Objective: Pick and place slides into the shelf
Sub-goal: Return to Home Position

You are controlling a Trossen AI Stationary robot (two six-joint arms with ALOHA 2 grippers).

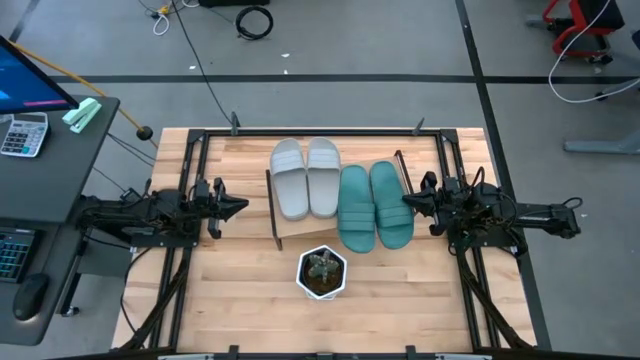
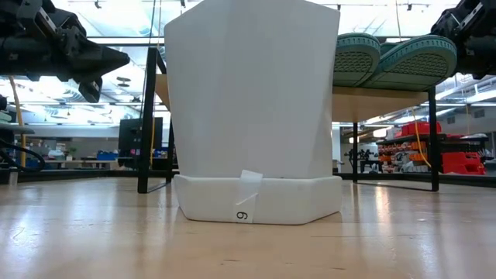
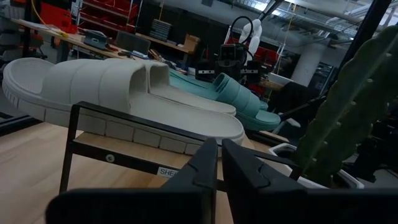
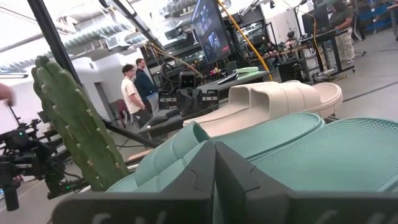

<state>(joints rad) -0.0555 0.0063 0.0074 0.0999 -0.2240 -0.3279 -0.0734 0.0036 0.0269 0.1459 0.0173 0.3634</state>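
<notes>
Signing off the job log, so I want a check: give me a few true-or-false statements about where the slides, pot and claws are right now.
1. The grey pair and the teal pair both lie on the shelf. True.
2. The grey pair is nearest the right claw. False: the teal pair is; the grey pair lies toward the left claw.
3. The left claw grips a slide. False: it is shut and empty, beside the shelf.
4. The white pot stands on the table, off the shelf. True.

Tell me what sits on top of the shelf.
The shelf holds the grey pair of slides beside the teal pair. They hide most of its board.
</notes>
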